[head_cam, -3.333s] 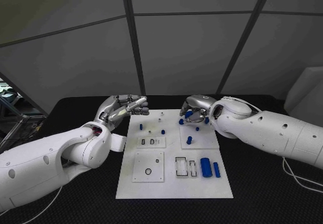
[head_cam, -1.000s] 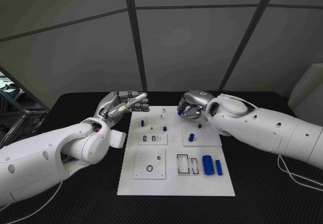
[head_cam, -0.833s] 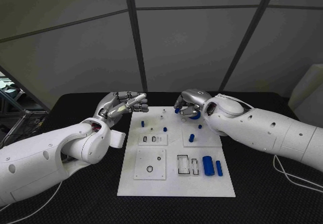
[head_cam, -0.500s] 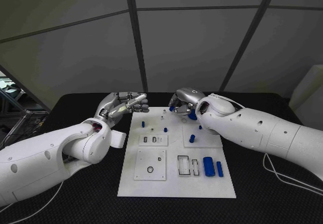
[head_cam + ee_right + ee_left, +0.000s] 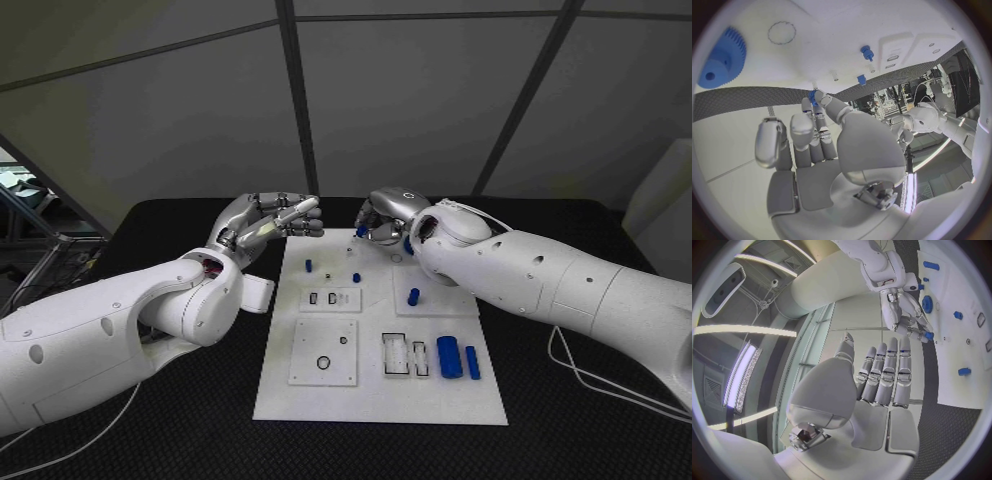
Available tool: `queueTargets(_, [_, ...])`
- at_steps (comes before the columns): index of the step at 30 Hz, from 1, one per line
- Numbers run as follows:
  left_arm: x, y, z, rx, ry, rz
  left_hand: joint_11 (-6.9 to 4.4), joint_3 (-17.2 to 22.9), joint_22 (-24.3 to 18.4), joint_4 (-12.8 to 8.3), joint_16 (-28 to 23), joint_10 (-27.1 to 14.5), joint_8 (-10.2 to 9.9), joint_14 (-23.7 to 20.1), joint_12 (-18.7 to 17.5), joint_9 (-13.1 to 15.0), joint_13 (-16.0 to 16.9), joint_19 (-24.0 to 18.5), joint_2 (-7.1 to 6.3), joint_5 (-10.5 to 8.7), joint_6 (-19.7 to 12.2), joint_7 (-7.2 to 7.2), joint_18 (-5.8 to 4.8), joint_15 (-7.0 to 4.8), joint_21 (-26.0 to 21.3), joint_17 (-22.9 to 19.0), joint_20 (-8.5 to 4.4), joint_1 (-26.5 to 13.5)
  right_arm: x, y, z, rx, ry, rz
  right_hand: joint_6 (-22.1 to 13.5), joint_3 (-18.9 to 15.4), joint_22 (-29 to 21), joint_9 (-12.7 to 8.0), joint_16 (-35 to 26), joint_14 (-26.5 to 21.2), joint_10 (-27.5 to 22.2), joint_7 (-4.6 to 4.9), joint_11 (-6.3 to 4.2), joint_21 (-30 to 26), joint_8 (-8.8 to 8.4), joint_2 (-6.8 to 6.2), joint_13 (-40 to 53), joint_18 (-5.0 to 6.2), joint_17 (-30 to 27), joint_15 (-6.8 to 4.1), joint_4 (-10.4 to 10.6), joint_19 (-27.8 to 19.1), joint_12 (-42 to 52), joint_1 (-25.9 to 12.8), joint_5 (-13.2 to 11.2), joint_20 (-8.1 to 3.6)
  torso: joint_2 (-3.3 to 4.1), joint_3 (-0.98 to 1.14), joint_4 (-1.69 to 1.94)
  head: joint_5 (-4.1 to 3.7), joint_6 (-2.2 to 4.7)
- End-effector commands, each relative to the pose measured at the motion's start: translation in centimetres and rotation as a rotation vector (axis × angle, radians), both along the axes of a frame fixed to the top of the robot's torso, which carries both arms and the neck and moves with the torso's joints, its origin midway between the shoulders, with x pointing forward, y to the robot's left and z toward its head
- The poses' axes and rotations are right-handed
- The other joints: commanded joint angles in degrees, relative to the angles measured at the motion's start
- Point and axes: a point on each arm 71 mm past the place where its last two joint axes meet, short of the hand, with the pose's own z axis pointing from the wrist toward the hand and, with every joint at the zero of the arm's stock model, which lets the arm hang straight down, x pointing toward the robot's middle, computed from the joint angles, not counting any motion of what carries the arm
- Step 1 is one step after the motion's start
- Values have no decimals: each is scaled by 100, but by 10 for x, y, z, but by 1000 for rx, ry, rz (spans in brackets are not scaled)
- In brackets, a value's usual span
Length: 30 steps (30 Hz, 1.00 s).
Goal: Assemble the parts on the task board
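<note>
the task board (image 5: 378,385), a white plate, lies in the lower middle of the head view on the black table (image 5: 577,400); no writing or label can be read on it.
six small blue parts can be counted on the board: two cylinders (image 5: 447,357) side by side at lower right, one peg (image 5: 413,296) in the middle right, two pegs (image 5: 309,266) toward the upper left, and a blue gear (image 5: 721,59) near the right hand. the right hand (image 5: 381,220) hovers at the board's upper edge, pinching a small blue part (image 5: 812,95) in its fingertips. the left hand (image 5: 270,222) is raised just off the board's upper left corner, fingers straight and close together, holding nothing.
</note>
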Motion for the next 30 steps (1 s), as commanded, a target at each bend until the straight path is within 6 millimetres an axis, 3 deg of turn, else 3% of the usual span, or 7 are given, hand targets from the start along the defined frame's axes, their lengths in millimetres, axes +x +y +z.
queueTargets(1, [0,-2,3,-3,-13,-11,-6,-45,-7,2,-28,-28,-22,-34,-33,-8,-5,-2,37,23,-42,3,-29,7,-24,6,14,-28,1,3,1,-8,8,10,6,44,-7,6,37,-15,-20,28,26,7,-44,-35,-7,-95,-8,-14,-12,-1,-32,-9,20,-16,-1,1,-7,9,-8])
queueTargets(30, [1,-6,10,-6,-25,-19,-4,-51,-12,-3,-37,-31,-26,-42,-42,-8,-4,-5,39,21,-40,2,-30,11,-28,7,17,-29,11,16,-2,-83,59,-19,-24,90,-68,-3,32,-32,-113,47,52,-16,-83,-74,-11,-82,-60,10,18,-51,-33,-87,-5,2,2,3,-5,10,-56])
